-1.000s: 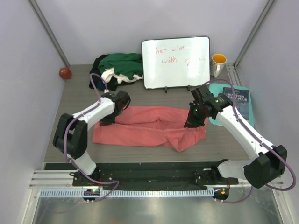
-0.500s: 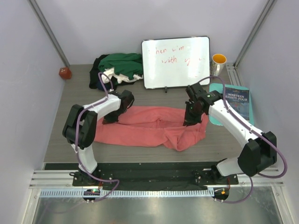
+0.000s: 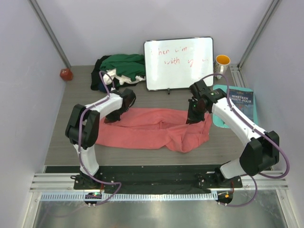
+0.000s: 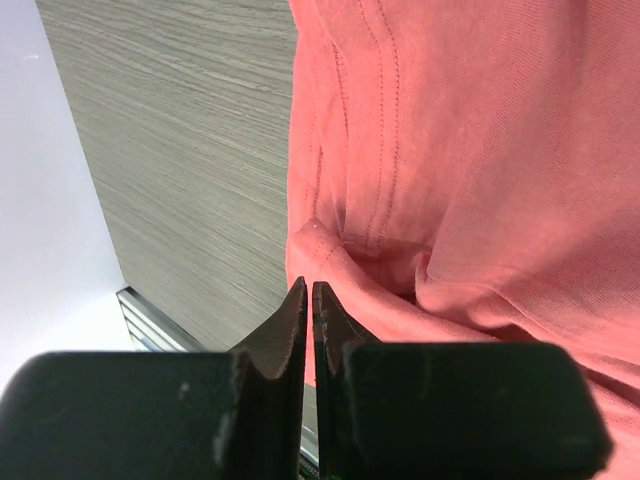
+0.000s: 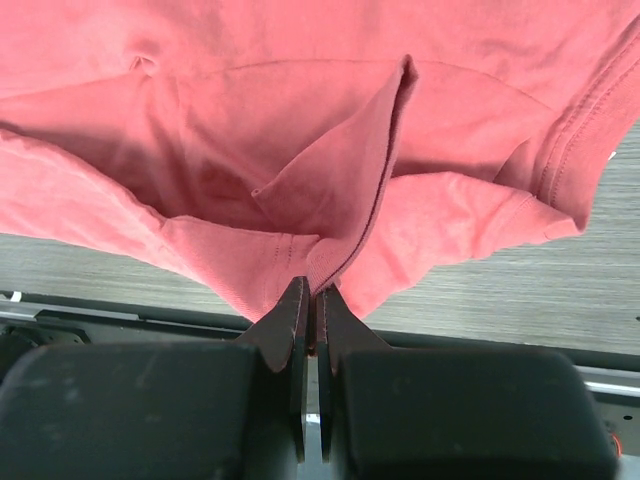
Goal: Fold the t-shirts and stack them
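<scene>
The pink t-shirt (image 3: 152, 129) lies spread sideways across the middle of the table (image 3: 71, 142), rumpled and bunched toward its 4 o'clock corner. The other shirts wait as a pile of shirts (image 3: 121, 69) at 11 o'clock, beside the whiteboard (image 3: 178, 61) at 12.

The left gripper (image 3: 110, 117) sits at the shirt's 10 o'clock edge and the right gripper (image 3: 192, 118) at its 2 o'clock edge, each closed tight on pink cloth. With one pinch at either end of the far edge, I judge the arms are set to lower that edge together and let it go. Holding both ends would not by itself keep the cloth taut between them, so it may sag in the middle.

The top view gives the layout: how far apart the two pinches stand, the lump at the right end, and the mug (image 3: 222, 64) and book (image 3: 240, 102) at 2 o'clock, close behind the right arm. It cannot show what the jaws hold. The left wrist view shows thin fingertips meeting on a seamed hem corner, only a small bite of cloth. The right wrist view shows the fingertips clamping a doubled fold, with loose layers hanging open either side. That end may drag extra cloth along.
</scene>
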Tool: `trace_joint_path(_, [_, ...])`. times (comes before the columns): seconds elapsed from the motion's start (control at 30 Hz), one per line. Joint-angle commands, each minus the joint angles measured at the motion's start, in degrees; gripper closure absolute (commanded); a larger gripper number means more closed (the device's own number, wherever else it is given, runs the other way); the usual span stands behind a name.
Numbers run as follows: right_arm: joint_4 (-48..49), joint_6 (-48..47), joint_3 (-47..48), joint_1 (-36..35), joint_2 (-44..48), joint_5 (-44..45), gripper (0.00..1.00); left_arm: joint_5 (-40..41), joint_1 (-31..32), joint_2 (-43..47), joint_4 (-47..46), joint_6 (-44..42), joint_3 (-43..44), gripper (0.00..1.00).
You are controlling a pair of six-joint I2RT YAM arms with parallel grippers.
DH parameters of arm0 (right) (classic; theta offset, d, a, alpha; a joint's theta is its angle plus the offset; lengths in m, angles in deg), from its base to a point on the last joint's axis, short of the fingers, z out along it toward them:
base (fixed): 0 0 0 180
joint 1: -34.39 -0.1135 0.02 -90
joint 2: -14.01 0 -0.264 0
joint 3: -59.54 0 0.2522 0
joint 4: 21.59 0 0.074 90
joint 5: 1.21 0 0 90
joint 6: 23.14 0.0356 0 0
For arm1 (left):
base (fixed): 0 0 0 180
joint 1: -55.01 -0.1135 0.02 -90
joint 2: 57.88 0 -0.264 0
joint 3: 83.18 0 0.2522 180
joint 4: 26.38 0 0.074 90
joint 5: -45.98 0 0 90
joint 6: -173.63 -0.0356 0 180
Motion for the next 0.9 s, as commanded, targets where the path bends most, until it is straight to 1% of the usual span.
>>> trace_joint_path(0.0, [1.02,-1.56,2.30,1.09,-0.05,0.56,0.99,0.91,-0.43,-0.93,-1.20,-0.59,0.91,0.96])
trace_joint_path(0.3, [1.28,-2.96,3.70,1.89,-2.60,0.91,0.99,-0.15,-0.52,-3.65,-1.02,-0.59,0.65,0.97])
trace_joint_path(0.6, [1.20,-5.16,8.10,2.50,-7.95,2.76,0.99,1.17,-0.52,-1.38,-1.46,0.46,0.47,0.97])
trace_joint_path(0.8, [1.63,-5.78,10.12,2.50,-14.02,3.55,0.99,-1.72,-0.52,6.09,-5.41,-0.15,-2.16,0.98])
trace_joint_path(0.83, [1.81,-5.78,10.21,2.41,-14.38,5.47,0.99,-1.81,-0.52,6.79,-5.94,-0.24,-2.60,0.98])
trace_joint_path(0.87, [2.16,-5.60,10.04,2.41,-14.64,5.48,0.99,-1.73,-0.52,7.67,-6.38,-0.41,-3.04,0.98])
